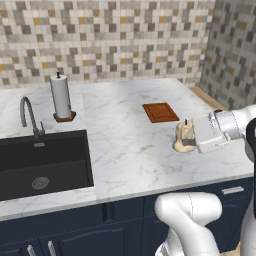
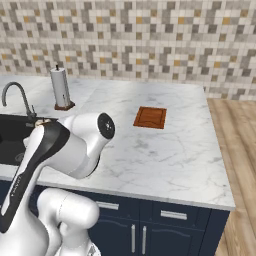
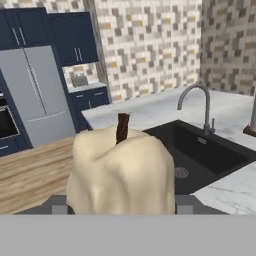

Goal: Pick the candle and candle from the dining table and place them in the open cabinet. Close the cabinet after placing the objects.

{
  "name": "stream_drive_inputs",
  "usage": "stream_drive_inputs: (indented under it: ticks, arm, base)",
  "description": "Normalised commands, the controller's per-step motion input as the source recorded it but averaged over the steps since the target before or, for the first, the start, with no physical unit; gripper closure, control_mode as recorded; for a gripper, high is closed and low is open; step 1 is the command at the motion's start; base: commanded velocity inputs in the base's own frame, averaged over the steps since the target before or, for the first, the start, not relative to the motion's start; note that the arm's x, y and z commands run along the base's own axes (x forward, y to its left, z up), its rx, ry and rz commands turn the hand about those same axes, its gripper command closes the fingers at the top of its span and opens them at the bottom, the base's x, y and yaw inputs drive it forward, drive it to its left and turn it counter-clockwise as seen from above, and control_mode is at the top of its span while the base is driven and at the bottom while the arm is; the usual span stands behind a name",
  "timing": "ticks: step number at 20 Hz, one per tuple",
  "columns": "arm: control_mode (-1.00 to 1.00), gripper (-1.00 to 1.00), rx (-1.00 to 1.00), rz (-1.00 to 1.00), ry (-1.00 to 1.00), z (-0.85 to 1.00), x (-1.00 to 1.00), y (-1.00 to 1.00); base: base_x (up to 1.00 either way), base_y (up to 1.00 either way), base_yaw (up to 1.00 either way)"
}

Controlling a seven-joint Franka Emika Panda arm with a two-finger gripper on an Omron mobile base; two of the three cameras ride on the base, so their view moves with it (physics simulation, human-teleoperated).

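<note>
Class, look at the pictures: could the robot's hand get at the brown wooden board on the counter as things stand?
Probably not to grasp it. The hand is shut on a cream candle, so it has no free grip. The path itself looks free: the board lies bare on the counter just beyond the hand.

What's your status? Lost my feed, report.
Pincer shut on cream candle, held upright above the marble table. Nothing around it; cutting board sits behind.

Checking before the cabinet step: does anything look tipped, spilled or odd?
Nothing stands out. The gripper holds the cream candle upright above the marble table; the paper-towel roll stands straight.
</note>
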Motion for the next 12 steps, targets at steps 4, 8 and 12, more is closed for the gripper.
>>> stream_drive_inputs:
  ticks: [4, 8, 12]
  arm:
    - [-1.00, 1.00, 0.00, 0.00, 0.00, 0.00, 0.00, 0.00]
    - [1.00, 1.00, 0.00, 0.00, -0.01, 0.00, 0.00, 0.00]
    - [1.00, 1.00, 0.00, 0.00, 0.00, 0.00, 0.00, 0.00]
  base:
    - [0.00, 0.00, 0.00]
    - [0.00, 0.00, 0.00]
    - [-0.39, -0.03, -0.04]
